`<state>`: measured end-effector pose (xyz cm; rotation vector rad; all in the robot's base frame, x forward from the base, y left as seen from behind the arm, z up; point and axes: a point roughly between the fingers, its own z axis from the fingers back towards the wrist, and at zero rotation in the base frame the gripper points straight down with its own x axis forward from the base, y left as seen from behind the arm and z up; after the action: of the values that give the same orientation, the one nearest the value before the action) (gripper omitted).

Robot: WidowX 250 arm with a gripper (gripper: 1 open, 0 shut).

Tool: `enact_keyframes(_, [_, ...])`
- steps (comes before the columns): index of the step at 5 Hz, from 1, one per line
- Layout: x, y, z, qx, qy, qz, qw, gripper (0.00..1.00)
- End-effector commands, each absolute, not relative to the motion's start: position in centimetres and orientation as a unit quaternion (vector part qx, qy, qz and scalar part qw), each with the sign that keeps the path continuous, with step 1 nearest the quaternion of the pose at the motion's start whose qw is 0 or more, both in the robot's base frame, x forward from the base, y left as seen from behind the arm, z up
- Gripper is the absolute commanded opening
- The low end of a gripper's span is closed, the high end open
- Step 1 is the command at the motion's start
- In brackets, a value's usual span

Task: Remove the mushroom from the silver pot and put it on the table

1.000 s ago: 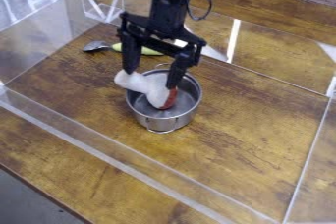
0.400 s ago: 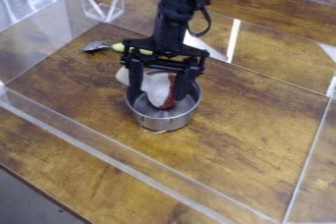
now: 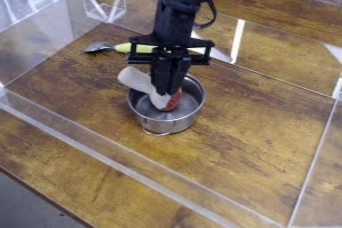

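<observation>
Silver pot [image 3: 166, 123], mid-frame: end effector [image 3: 163, 90] clenched, mushroom [image 3: 173, 99] grip unclear; check hold, lift straight up.

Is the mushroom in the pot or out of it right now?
In: the mushroom sits inside the silver pot, its red-brown part showing below the rim.
</observation>
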<state>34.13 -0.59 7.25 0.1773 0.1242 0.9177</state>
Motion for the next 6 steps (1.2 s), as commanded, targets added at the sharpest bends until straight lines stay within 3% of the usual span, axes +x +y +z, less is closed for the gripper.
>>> enact_keyframes(1, [34.5,0.6,9.9,0.057,0.033,0.546,0.835,0.0])
enact_keyframes(3, [33.9,1.3,10.0,0.043,0.027,0.645,0.763,0.0])
enact_keyframes(5, [34.2,1.8,9.7,0.044,0.012,0.685,0.727,0.0])
enact_keyframes(6, [35.3,1.5,11.6,0.038,0.011,0.676,0.736,0.0])
